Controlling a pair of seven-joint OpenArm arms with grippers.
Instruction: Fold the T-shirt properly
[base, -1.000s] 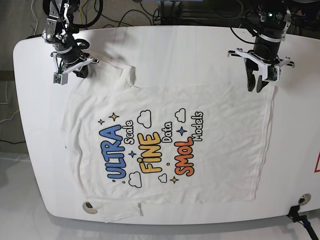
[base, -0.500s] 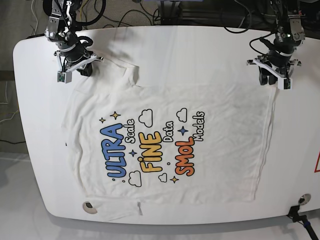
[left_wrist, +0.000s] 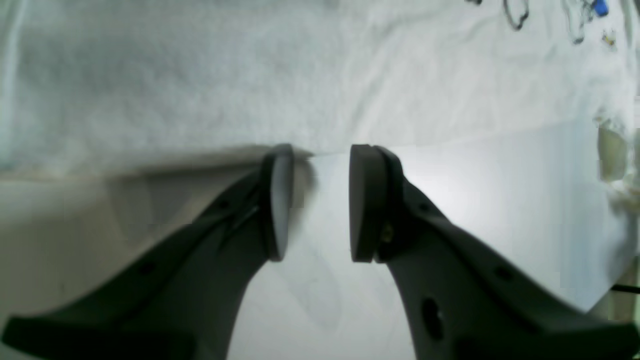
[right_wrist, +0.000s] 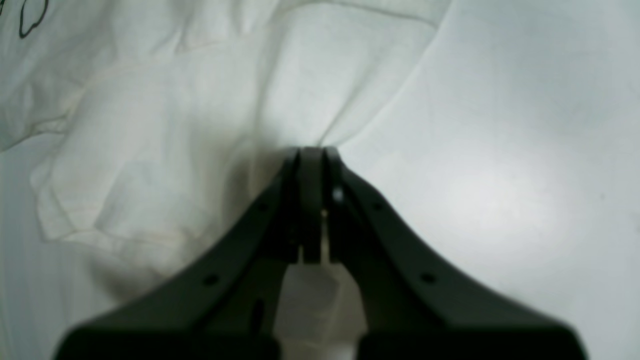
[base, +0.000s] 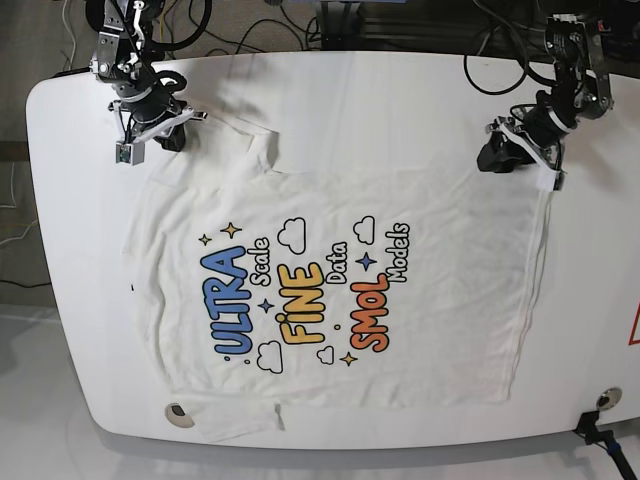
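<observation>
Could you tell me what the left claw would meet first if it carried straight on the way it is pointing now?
Most likely the side edge of the T-shirt: in the wrist view the left claw, jaws apart, points straight at that edge over bare table. Height above the cloth is unclear.

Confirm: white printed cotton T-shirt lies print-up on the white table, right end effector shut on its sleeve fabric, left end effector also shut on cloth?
Wrong on the left end effector: the left wrist view shows its jaws apart at the white printed cotton T-shirt's edge, holding nothing. The right end effector is shut on fabric; the shirt lies print-up on the white table.

Base cam overhead; wrist cams close, sharing T-shirt (base: 330, 290).
</observation>
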